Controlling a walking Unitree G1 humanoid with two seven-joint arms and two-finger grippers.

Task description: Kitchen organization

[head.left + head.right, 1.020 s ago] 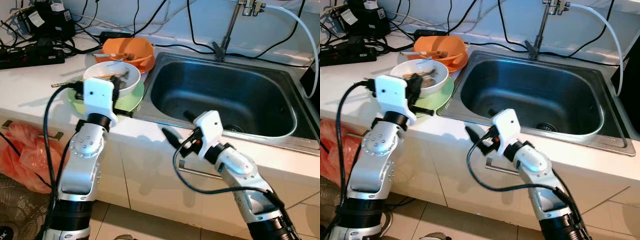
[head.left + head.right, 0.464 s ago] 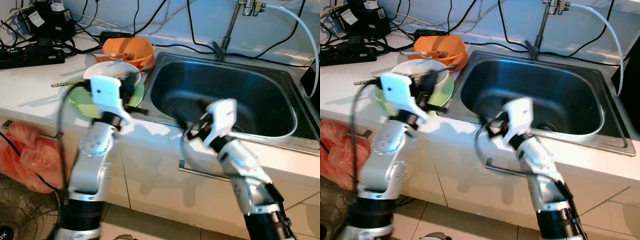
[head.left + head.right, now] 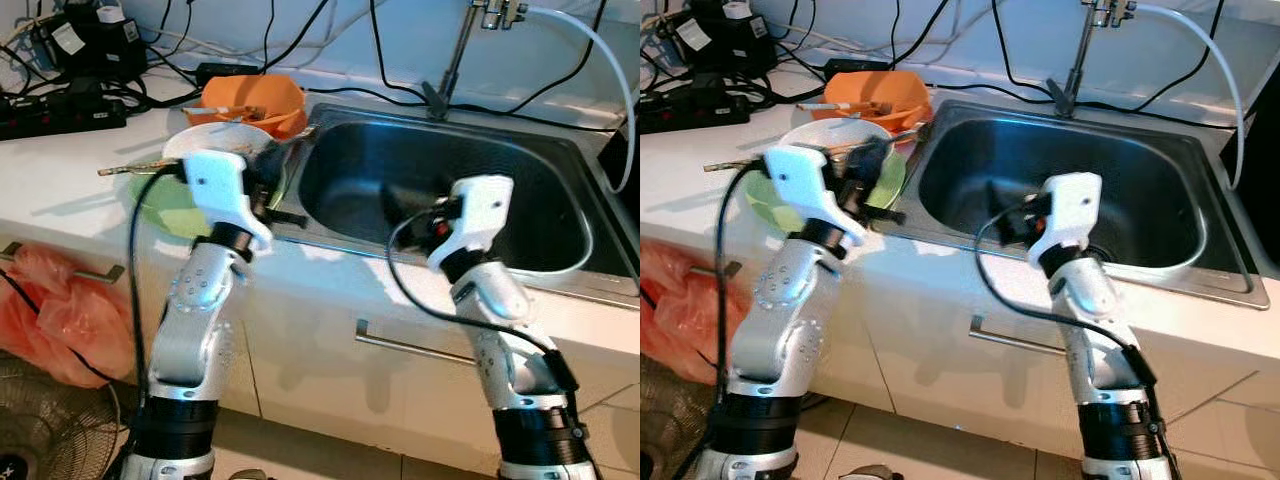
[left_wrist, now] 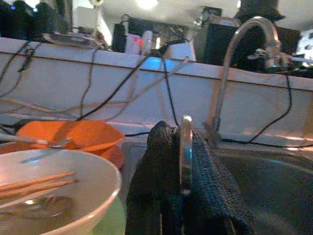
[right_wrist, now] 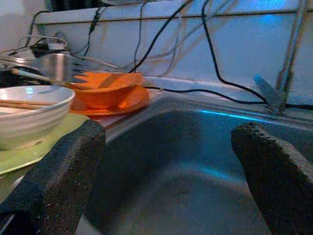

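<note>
The steel sink fills the counter's right side, and the right gripper hangs over its basin at about 9 o'clock from the drain, fingers spread wide with nothing between them. At the sink's 9 o'clock, on the white counter, a white bowl holding chopsticks sits on a green plate, with an orange bowl beyond it at 12 o'clock. The left gripper, just beside the white bowl toward the sink, pinches a thin metal utensil between its closed fingers.
</note>
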